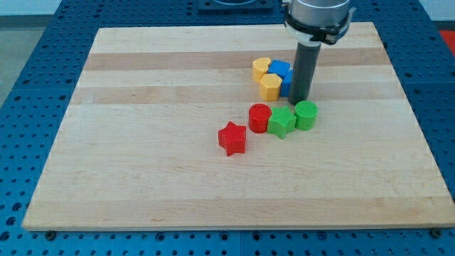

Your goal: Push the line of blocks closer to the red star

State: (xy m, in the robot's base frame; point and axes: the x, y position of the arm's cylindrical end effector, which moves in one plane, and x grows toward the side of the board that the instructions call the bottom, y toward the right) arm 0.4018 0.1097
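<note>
A red star (232, 138) lies near the board's middle. To its upper right runs a line of three blocks: a red cylinder (259, 117), a green star-like block (281, 121) and a green cylinder (306, 114), touching one another. My tip (296, 102) is just above the line, at the view's top side of the gap between the two green blocks, close to them. Whether it touches them I cannot tell. The rod hides part of a blue block behind it.
A cluster stands above the line: a yellow heart-like block (261, 67), a yellow hexagon-like block (270, 86), a blue block (279, 70) and another blue block (286, 83) partly behind the rod. The wooden board (142, 142) lies on a blue perforated table.
</note>
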